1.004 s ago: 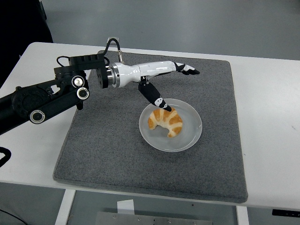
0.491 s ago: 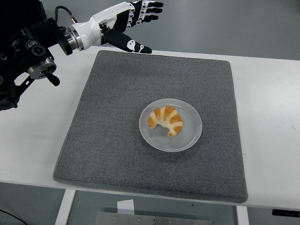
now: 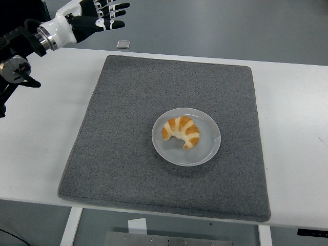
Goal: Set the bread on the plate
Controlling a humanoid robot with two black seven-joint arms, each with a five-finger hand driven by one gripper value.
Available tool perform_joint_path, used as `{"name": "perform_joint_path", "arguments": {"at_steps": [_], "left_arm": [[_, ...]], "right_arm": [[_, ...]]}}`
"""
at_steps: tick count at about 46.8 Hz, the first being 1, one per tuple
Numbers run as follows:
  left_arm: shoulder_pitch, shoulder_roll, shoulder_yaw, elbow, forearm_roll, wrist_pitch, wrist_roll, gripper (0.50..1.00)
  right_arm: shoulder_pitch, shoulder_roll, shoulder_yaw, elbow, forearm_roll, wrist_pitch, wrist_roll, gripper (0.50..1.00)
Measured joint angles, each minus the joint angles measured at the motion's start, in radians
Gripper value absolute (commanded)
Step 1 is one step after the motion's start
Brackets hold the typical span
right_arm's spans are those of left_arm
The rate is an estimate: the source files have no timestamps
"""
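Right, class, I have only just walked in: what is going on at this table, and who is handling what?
Nothing is being handled at this moment. The croissant lies on the clear plate, which sits on the grey mat on the white table. The robot's left hand is up at the far left corner, away from the mat, fingers spread and holding nothing. The right arm is out of view. The bread looks to be placed.
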Motion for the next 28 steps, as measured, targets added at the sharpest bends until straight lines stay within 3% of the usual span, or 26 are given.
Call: {"name": "perform_joint_path", "arguments": {"at_steps": [7, 16, 28], "left_arm": [[-0.013, -0.002, 0.0, 0.097, -0.101, -0.024, 0.003, 0.975], [-0.031, -0.025, 0.005, 0.217, -0.115, -0.025, 0.004, 0.932], [-0.053, -0.141, 0.017, 0.385, -0.115, -0.015, 0.006, 0.928]], "right_arm": [[0.0, 0.0, 0.0, 0.0, 0.0, 0.0, 0.0, 0.952], [0.0, 0.0, 0.0, 0.0, 0.0, 0.0, 0.0, 0.952], [0.0, 0.0, 0.0, 0.0, 0.0, 0.0, 0.0, 0.954]]}}
